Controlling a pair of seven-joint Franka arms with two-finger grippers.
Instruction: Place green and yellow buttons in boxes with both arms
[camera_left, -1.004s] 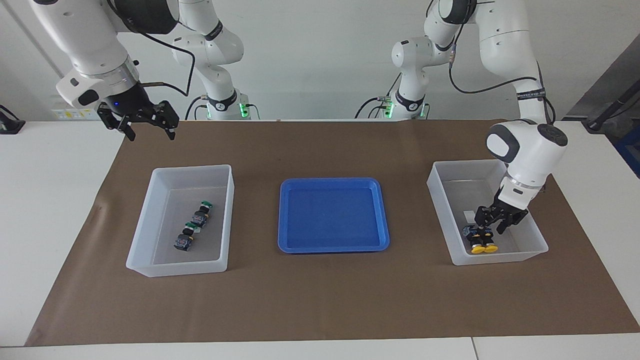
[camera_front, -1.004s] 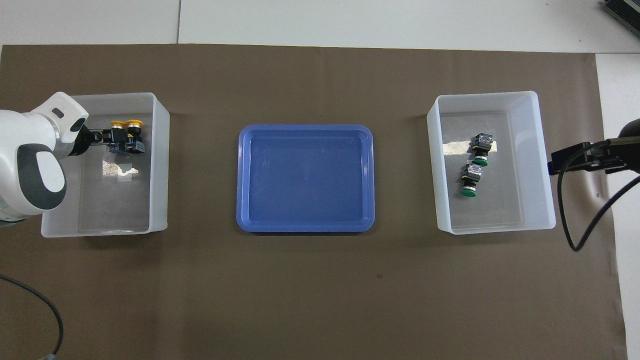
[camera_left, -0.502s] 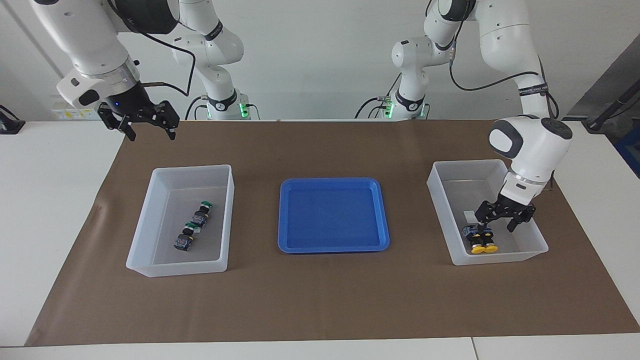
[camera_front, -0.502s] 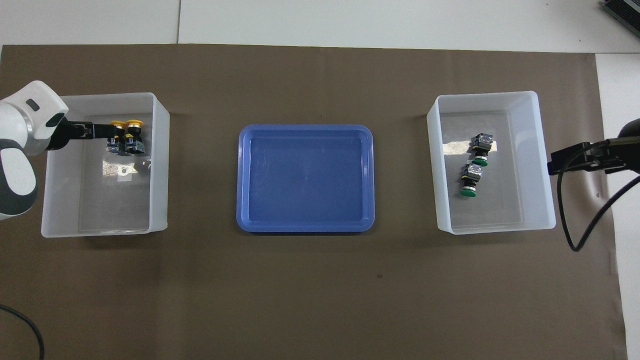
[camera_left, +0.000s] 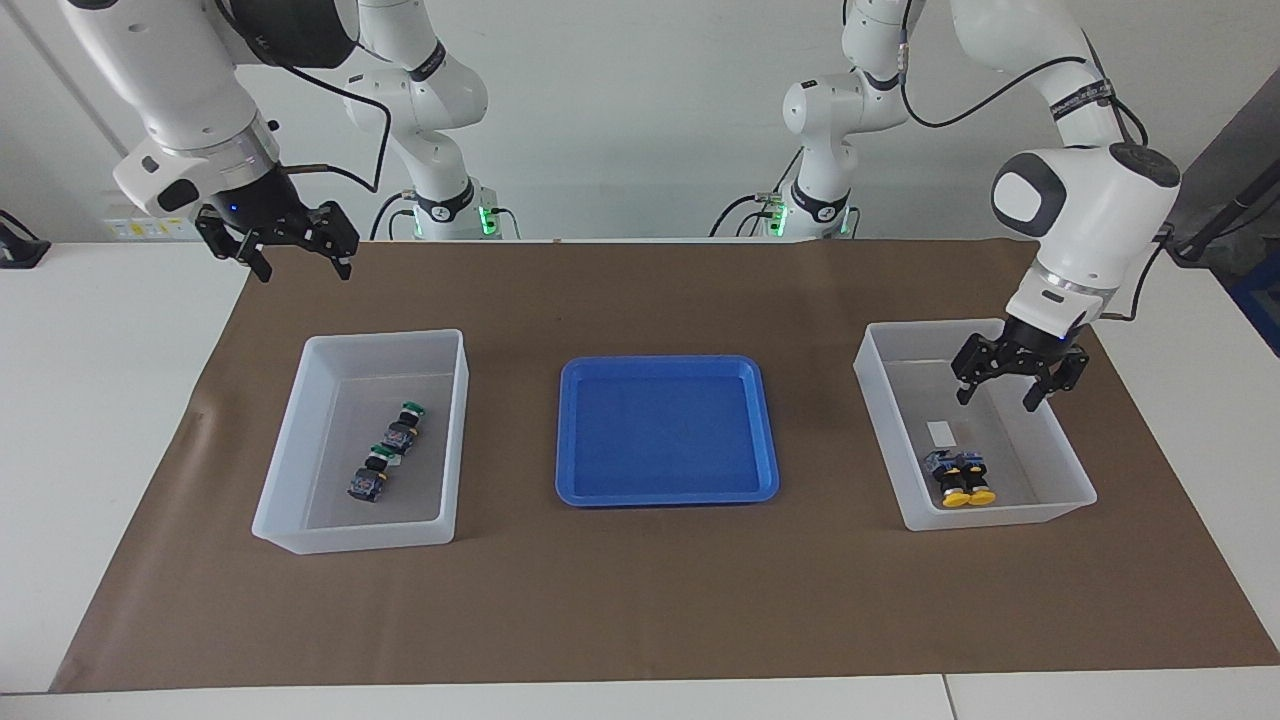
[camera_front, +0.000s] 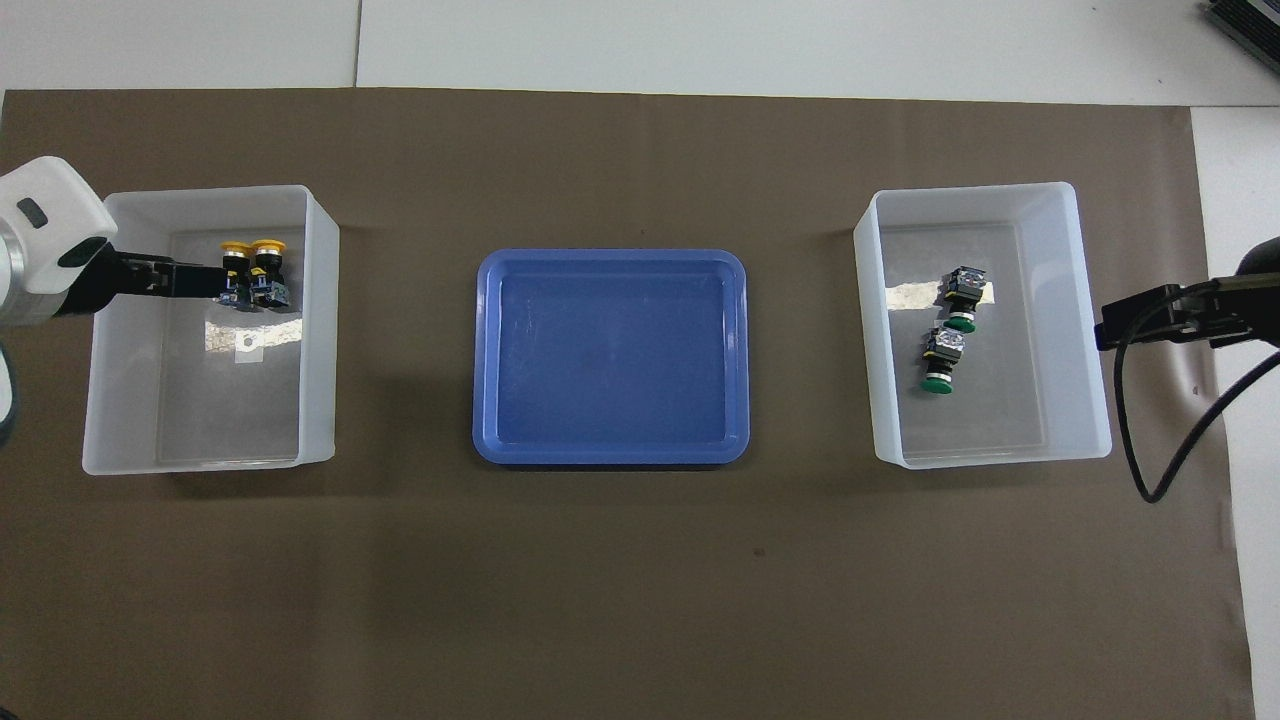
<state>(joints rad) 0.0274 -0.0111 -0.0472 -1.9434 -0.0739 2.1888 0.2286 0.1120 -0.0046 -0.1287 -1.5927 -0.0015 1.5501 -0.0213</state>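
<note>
Left tool (camera_left: 1020, 381) hangs open and empty above its box (camera_left: 1070, 470); two yellow buttons (camera_left: 962, 478) lie below it. They look light, rigid; grip the blocky body. Right tool (camera_left: 292, 245) waits open.

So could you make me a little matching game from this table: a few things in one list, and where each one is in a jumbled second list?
Things:
1. green buttons
2. yellow buttons
3. blue tray
4. left gripper

Places:
A. in the middle of the table, between the two bins
B. open, raised over the bin at the left arm's end
C. in the bin at the right arm's end
D. in the bin at the left arm's end

Pairs: 1-C, 2-D, 3-A, 4-B
</note>
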